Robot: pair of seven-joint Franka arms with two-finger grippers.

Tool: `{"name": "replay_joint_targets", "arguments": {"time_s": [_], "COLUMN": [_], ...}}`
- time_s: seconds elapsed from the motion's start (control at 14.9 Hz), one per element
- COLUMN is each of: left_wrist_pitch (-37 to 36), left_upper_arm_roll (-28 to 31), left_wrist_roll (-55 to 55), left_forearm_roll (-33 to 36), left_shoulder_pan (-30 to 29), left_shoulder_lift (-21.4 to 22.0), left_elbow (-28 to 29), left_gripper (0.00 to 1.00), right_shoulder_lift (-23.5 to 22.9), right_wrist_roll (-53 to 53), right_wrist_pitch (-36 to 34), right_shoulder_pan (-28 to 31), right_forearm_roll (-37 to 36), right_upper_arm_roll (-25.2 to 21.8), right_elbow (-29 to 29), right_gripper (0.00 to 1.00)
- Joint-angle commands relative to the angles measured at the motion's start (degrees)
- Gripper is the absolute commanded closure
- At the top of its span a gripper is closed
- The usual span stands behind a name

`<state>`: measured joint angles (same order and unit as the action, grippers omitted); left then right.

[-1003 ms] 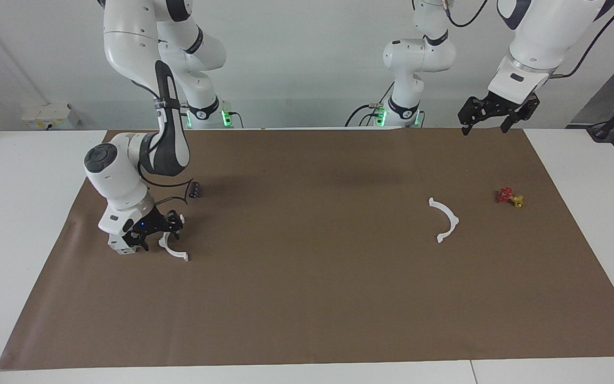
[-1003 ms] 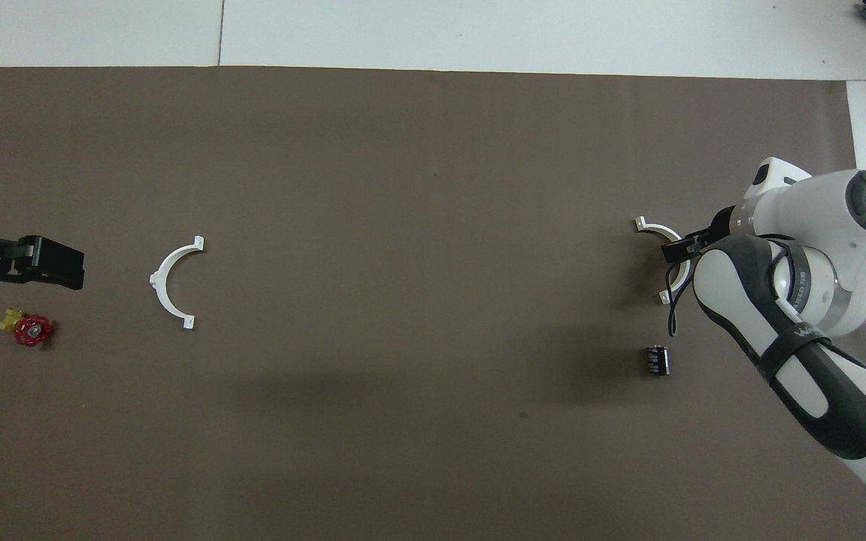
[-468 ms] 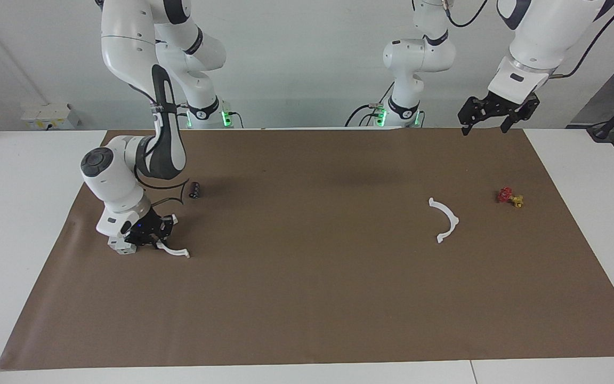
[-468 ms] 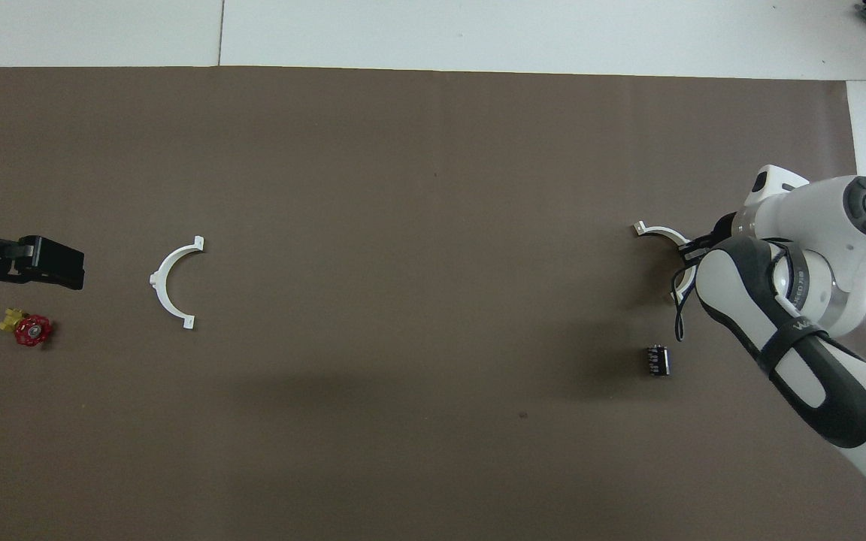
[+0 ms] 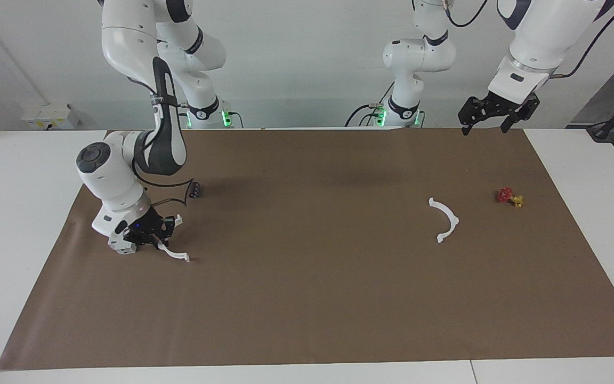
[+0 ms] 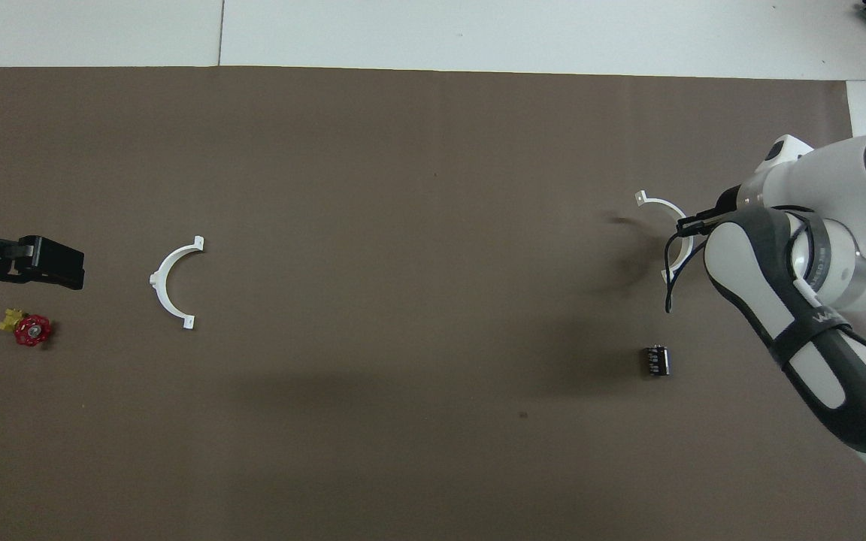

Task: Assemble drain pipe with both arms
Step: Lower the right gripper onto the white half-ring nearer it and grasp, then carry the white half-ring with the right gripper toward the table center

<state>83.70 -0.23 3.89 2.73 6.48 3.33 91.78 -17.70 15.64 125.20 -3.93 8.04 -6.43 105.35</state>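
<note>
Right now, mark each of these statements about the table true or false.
1. The right claw is shut on one half-ring arc at the right arm's end of the mat. True.
2. The two arcs are already joined into a ring. False: the other arc lies alone toward the left arm's end, far apart from the held one.
3. The left claw is gripping that other arc. False: it hangs open in the air, holding nothing.
4. A small red and yellow part lies on the brown mat beside the free arc. True.
5. The small black cylinder stands on top of the held arc. False: it lies on the mat nearer to the robots.
</note>
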Motion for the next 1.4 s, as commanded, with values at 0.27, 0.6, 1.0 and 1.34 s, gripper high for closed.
{"name": "replay_joint_targets", "arguments": {"time_s": [0.27, 0.6, 1.0, 1.34], "left_wrist_pitch": [0.67, 0.67, 0.67, 0.67], "left_upper_arm_roll": [0.59, 0.59, 0.59, 0.59], "left_wrist_roll": [0.06, 0.06, 0.06, 0.06], "left_forearm_roll": [-0.62, -0.62, -0.62, -0.62], "left_shoulder_pan": [0.47, 0.47, 0.47, 0.47], "left_shoulder_lift": [0.88, 0.88, 0.88, 0.88], "left_elbow": [0.59, 0.59, 0.59, 0.59], "left_gripper": [0.0, 0.0, 0.0, 0.0], "right_shoulder_lift": [0.39, 0.47, -2.07, -6.64], "right_wrist_roll": [-24.22, -39.87, -56.4, -59.68], "right_wrist_pitch": [-7.34, -6.02, 0.21, 6.1], "right_shoulder_pan": [-10.12, -19.61, -30.33, -34.65], "right_forearm_roll": [-4.35, -4.35, -4.35, -6.8], "right_upper_arm_roll": [0.19, 0.28, 0.28, 0.28], "right_elbow": [-5.51, -4.98, -4.63, -4.8], "right_gripper": [1.0, 1.0, 1.0, 1.0]}}
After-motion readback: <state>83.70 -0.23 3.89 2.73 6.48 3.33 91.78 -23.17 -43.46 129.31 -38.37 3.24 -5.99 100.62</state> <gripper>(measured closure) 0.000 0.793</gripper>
